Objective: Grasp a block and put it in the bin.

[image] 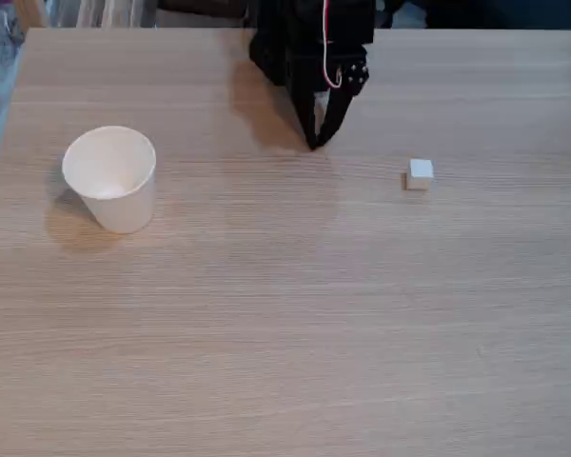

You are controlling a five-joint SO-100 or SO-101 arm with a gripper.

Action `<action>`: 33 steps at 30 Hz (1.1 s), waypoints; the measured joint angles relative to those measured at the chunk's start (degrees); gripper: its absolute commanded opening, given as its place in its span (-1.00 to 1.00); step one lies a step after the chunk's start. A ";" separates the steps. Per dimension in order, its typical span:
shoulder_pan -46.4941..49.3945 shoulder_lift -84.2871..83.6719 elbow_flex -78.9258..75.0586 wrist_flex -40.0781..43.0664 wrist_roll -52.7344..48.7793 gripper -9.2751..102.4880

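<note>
In the fixed view a tiny white block (420, 173) lies on the wooden table to the right of centre. The bin (111, 177), a white paper cup with a wide round rim, stands upright at the left. My black gripper (315, 141) hangs at the back centre with its fingertips together, pointing down at the table. It holds nothing. The block lies well to its right and a little nearer the camera; the cup is far to its left.
The light wooden table (285, 324) stretches wide in front of the arm. The black arm base (309, 38) stands at the far edge. A blue strip runs along the table's left edge.
</note>
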 measured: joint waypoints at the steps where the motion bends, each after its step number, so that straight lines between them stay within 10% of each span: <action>1: 0.00 0.00 0.00 0.00 0.00 -0.83; 33: -1.58 -2.46 -9.14 -2.20 -3.78 -0.72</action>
